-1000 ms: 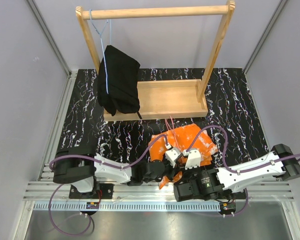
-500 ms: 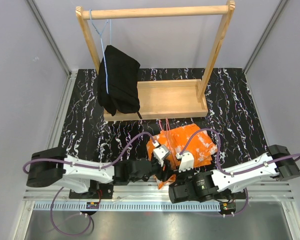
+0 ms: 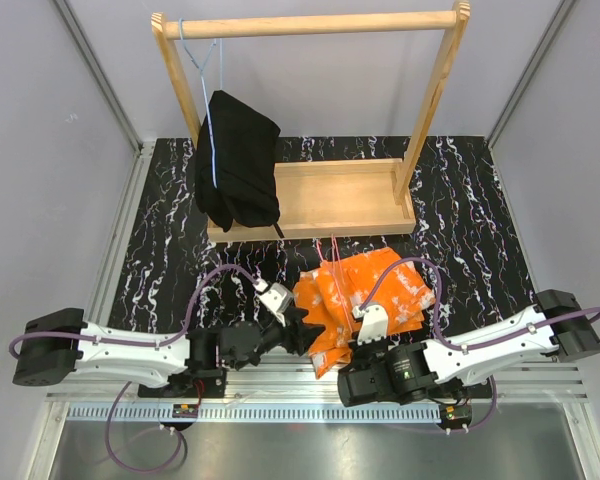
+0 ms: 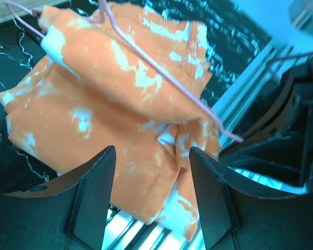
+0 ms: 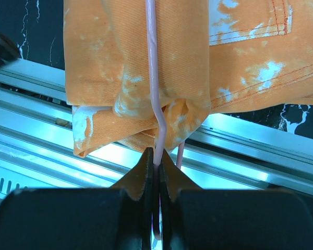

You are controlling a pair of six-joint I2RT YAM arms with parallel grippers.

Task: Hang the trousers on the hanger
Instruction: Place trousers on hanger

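While the right pincer [image 5: 156,159] is squeezing the thin pink wire of the hanger [image 5: 152,67] between jaws drawn almost fully together, the left pincer [image 4: 151,161] is standing wide apart, with nothing held between its fingers [image 4: 96,192]. In the overhead view, the left pincer is sitting just beside the left edge of the trousers [image 3: 380,290]; whether it is touching the cloth cannot be told.

The orange, white-blotched trousers are lying bunched in a folded heap on the black marbled tabletop [image 3: 160,250] at its near edge, between the two arms. Their lowest fold is hanging over the metal rails [image 5: 36,140] in front of the right pincer. The hanger's wire is running across the top of the cloth, away from the right pincer, and its hook end is poking out beyond the far side of the heap. A second strand of the wire is showing under the fold, right beside the gripped one.

Well apart, at the far side, a black garment [image 3: 235,170] is hanging from a light-blue hanger [image 3: 212,110] on the wooden rack [image 3: 310,22].
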